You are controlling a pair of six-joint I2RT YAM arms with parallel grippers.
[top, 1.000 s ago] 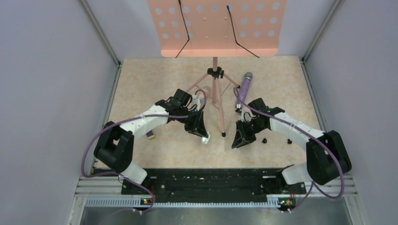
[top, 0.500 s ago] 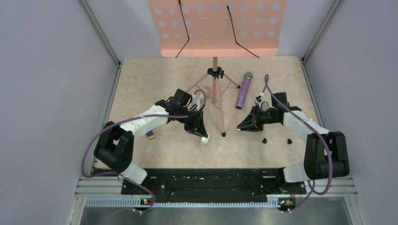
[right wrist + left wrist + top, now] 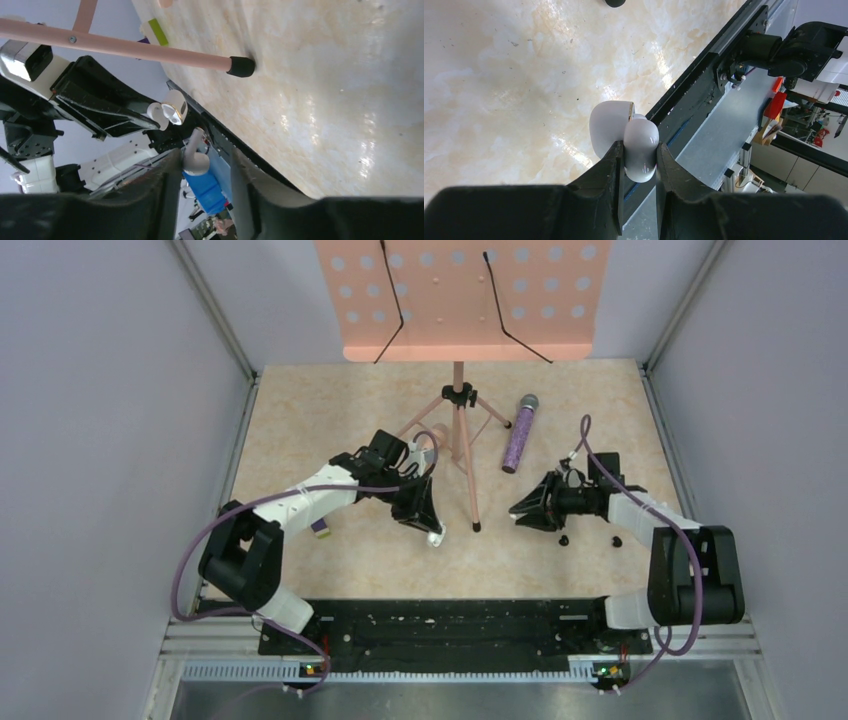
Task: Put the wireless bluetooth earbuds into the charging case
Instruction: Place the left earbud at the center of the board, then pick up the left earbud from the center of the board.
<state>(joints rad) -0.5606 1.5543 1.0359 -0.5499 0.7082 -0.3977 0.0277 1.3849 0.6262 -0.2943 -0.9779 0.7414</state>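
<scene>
The left hand (image 3: 639,150) is clamped tight on one half of the open white charging case (image 3: 609,125), holding it above the counter (image 3: 340,410) toward the near edge, left of middle, with its gold-rimmed mouth turned to the right hand (image 3: 205,152). That hand, fingers only slightly parted, has an earbud (image 3: 196,161) between them, stem pointing out past the fingertips toward the case. The stand leg's black foot (image 3: 476,527) rests on the counter between the two hands
</scene>
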